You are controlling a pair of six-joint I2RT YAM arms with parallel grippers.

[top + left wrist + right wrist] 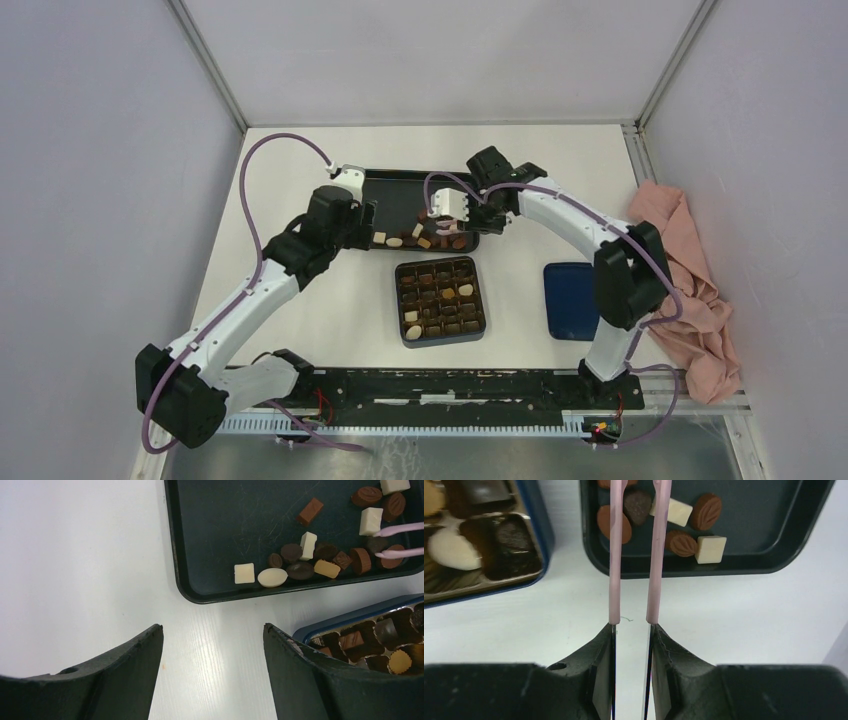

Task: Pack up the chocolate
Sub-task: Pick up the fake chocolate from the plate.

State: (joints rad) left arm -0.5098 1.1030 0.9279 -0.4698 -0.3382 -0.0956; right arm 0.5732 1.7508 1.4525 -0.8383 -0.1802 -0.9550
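Loose chocolate (425,235) (300,570) (682,543) in dark, mid-brown and cream lies at the front of a black tray (390,190) (225,520). My right gripper (476,212) (633,626) is shut on pink tweezers (400,529) (614,555). The tweezer arms reach into the tray and straddle a dark piece (638,505); I cannot tell if it is pinched. The compartment box (402,335) (350,617) (541,535) holds several pieces. My left gripper (368,216) (212,626) is open over bare table by the tray's near corner, holding nothing.
A blue lid (570,300) lies right of the box. A pink cloth (690,290) is bunched at the table's right edge. Walls enclose the table on three sides.
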